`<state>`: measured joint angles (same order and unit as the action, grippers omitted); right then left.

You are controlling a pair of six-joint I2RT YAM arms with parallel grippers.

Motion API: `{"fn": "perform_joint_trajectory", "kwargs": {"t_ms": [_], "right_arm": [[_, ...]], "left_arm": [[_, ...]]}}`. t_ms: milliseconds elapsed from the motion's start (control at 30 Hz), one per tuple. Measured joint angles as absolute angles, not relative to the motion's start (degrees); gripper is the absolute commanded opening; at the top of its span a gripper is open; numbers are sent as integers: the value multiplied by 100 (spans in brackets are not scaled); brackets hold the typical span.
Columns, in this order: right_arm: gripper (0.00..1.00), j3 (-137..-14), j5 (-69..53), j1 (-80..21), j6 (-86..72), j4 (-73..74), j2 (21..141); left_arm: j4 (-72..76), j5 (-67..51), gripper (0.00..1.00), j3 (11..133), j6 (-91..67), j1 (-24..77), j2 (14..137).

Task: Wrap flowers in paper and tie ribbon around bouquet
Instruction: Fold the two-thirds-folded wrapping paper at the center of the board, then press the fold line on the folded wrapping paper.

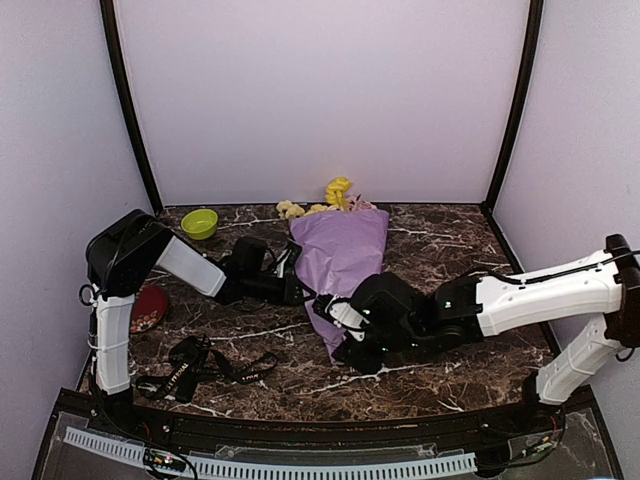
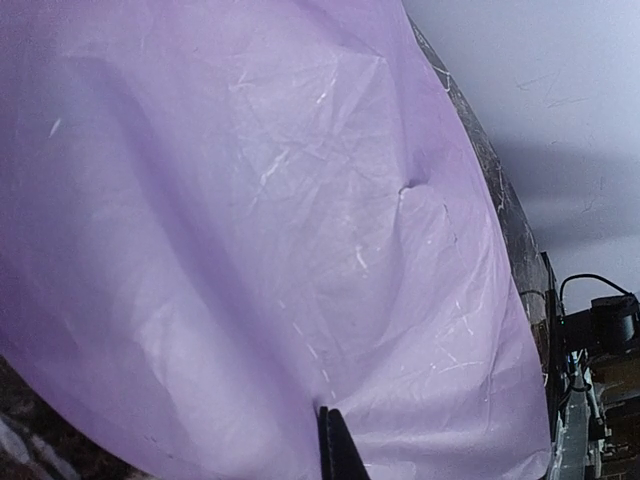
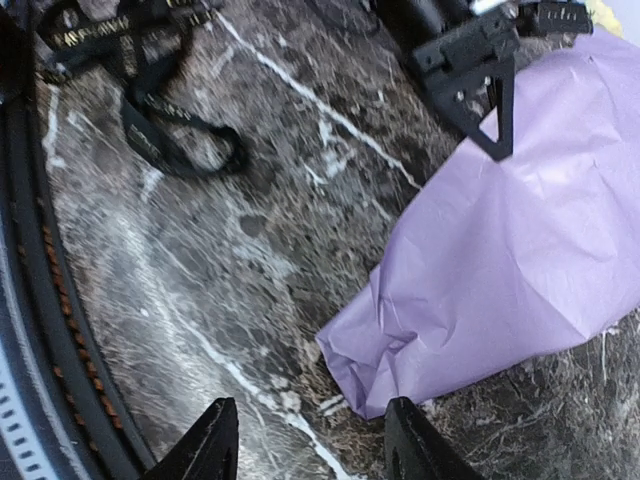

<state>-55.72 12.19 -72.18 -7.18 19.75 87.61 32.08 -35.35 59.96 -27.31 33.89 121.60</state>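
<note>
Pinches, by the look of it, the left edge of the paper [image 2: 300,220] with the left end effector [image 2: 335,442], jaws pressed fully together. Holds the right end effector [image 3: 315,450] part open and empty, low over the surface [image 3: 200,300], just off the crumpled narrow end of the bouquet [image 1: 340,260]. Shows the paper already rolled into a cone lying mid-surface, narrow end toward the near edge, with the flowers [image 1: 335,192] poking out at the far, wide end. Leaves the ribbon [image 1: 205,365] untied in a loose heap near the front left, well apart from the cone. Reads as wrapping about done, tying not yet begun. Calls next for one end effector pinning the cone shut while the other fetches the ribbon and brings it round the narrow end; risks the paper springing open if the pinch lets go.
</note>
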Motion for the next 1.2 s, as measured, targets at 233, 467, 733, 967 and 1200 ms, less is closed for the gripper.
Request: {"fn": "perform_joint_trajectory", "kwargs": {"t_ms": [233, 467, 733, 967, 1200], "right_arm": [[33, -5666, 663, -6381, -969, 1210, 8899], [14, -6248, 738, -6224, -1096, 1271, 10506], [14, -5422, 582, -6219, -1302, 867, 10112], [16, -4687, 99, -6222, -1424, 862, 9327], [16, -4486, -217, -6224, -1173, 1616, 8742]], "left_arm": [[3229, -3555, 0, 5996, -2718, 3385, 12169], [3328, -3568, 0, 5992, -2724, 3385, 12193], [3273, -3719, 0, 6018, -2679, 3413, 12210], [2847, -3728, 0, 6267, -2502, 3426, 12252], [2676, -3640, 0, 6368, -2373, 3428, 12269]]}}
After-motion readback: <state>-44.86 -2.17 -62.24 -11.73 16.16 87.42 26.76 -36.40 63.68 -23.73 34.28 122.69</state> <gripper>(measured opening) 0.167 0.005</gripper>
